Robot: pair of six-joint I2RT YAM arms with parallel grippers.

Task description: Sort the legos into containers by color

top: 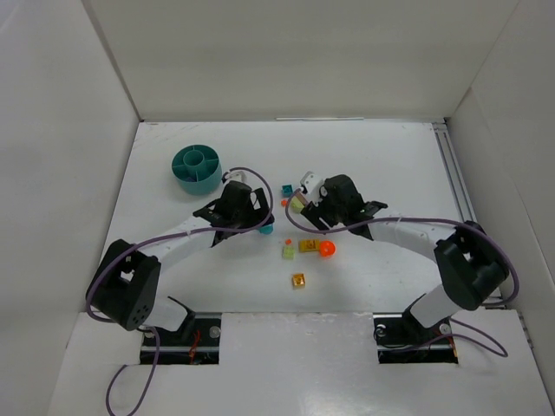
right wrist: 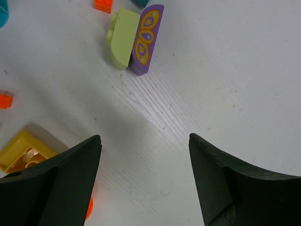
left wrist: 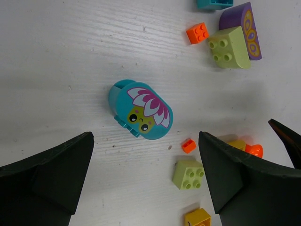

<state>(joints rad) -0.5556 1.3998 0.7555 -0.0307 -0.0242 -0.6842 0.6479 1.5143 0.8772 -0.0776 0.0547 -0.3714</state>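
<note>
Spread and empty, my left end effector (left wrist: pixel 146 141) has the teal flower-face brick (left wrist: pixel 141 109) just ahead between its fingertips (left wrist: pixel 80 153), long axis slanting across the closing line.

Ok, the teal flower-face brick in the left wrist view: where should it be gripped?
Grip the teal flower brick across its narrow width, on its two long sides, coming straight down. It lies printed face up with its long axis slanted, so the wrist probably needs a turn to square up.
</note>
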